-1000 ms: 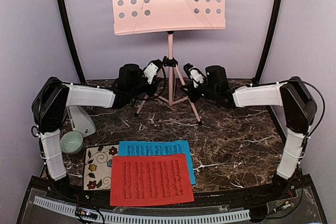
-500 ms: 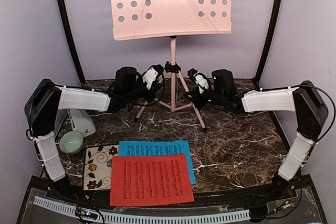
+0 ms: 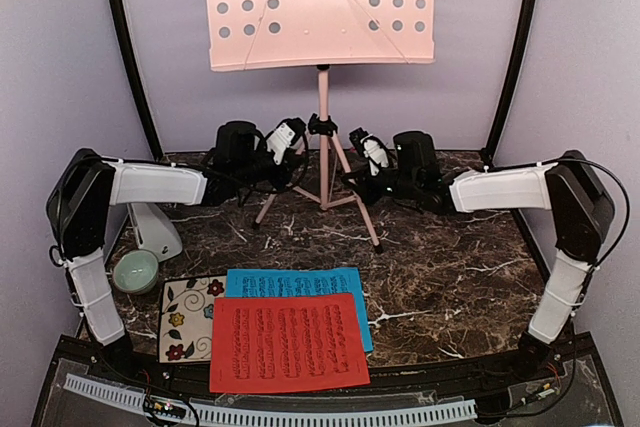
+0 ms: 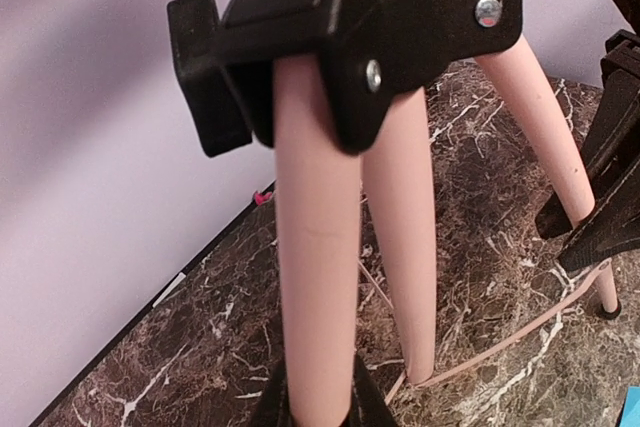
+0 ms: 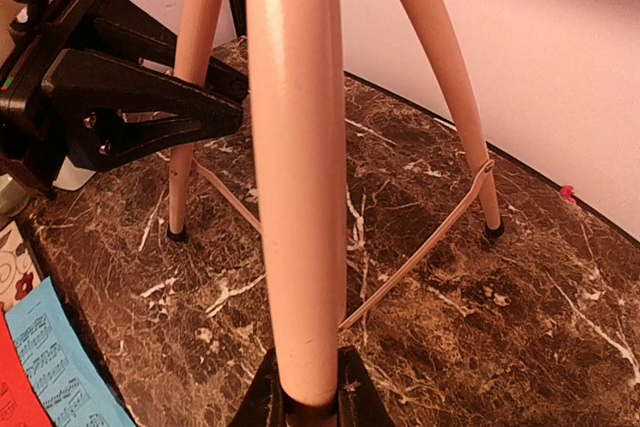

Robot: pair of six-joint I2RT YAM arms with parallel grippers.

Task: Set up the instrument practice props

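The pale pink music stand (image 3: 320, 7) stands upright at the back middle of the marble table, and its feet seem to rest on the table. My left gripper (image 3: 288, 154) is shut on the stand's left leg (image 4: 315, 277), low between the fingers (image 4: 318, 402). My right gripper (image 3: 362, 162) is shut on the front right leg (image 5: 297, 197), which also sits low in its grip (image 5: 308, 397). The red sheet (image 3: 288, 340) lies flat at the front, overlapping the blue sheet (image 3: 295, 281). The white metronome (image 3: 155, 229) stands at the left, partly behind my left arm.
A pale green bowl (image 3: 136, 270) sits at the left in front of the metronome. A floral tile (image 3: 185, 317) lies beside the sheets, partly under them. Black frame posts (image 3: 125, 47) and purple walls close in the back and sides.
Both grippers kept hold of the legs. The stand has shifted slightly, its desk moving up and a little left. Both arms have moved slightly with it.
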